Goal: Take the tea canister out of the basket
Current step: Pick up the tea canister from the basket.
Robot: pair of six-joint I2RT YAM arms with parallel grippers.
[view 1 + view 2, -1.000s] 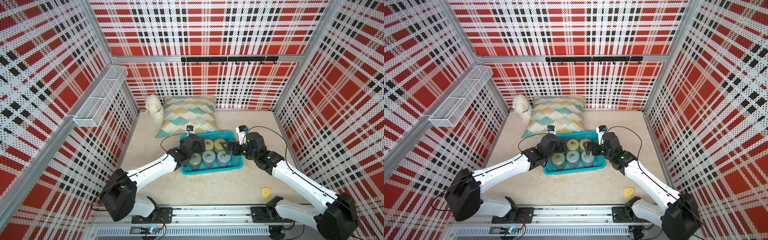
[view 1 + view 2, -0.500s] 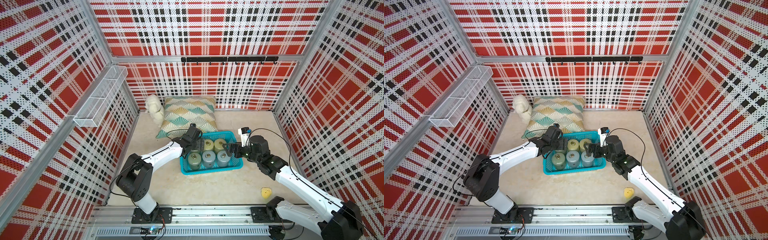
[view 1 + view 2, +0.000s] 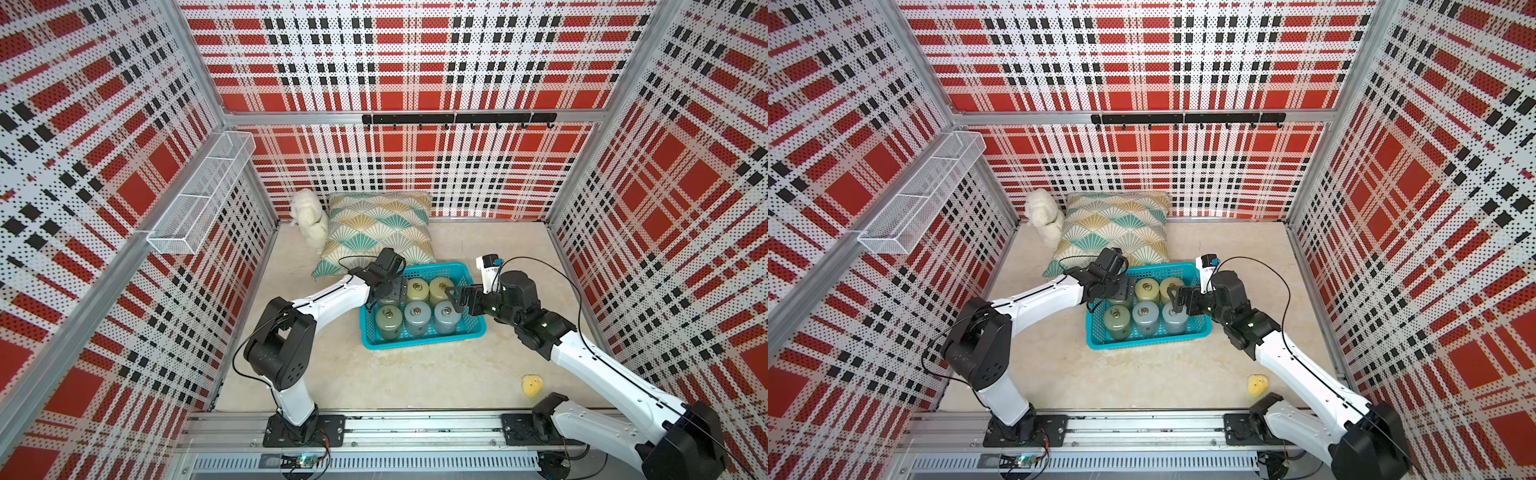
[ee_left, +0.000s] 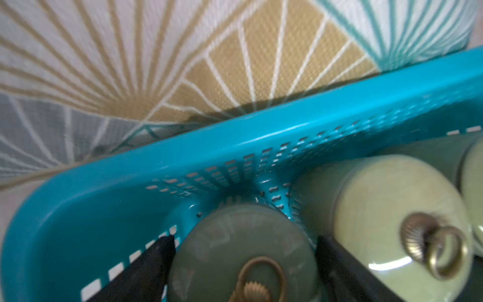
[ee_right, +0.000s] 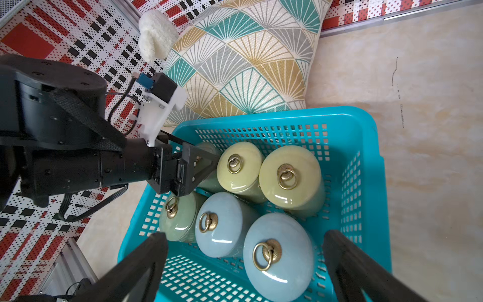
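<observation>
The left claw is hanging inside the basket. Its fingers are straddling the dark green tea canister, which is standing in the basket's 10 o'clock corner. I cannot tell whether they are pressing on it or sitting just beside it. The right claw is hovering spread wide over the basket's 3 o'clock end, holding nothing.

The likely trouble is crowding. One finger is sitting between the canister and the perforated wall, the other between it and the pale yellow canister at its 3 o'clock. A lift may end up dragging the light basket upward or tipping that neighbour. The glossy lid may also be slipping, or coming off, if it alone is being pinched.

Everything is resting on a beige, stone-look table, with a fan-patterned pillow lying just beside the basket's 12 o'clock rim. Red, black and white plaid perforated panels are enclosing the space.
</observation>
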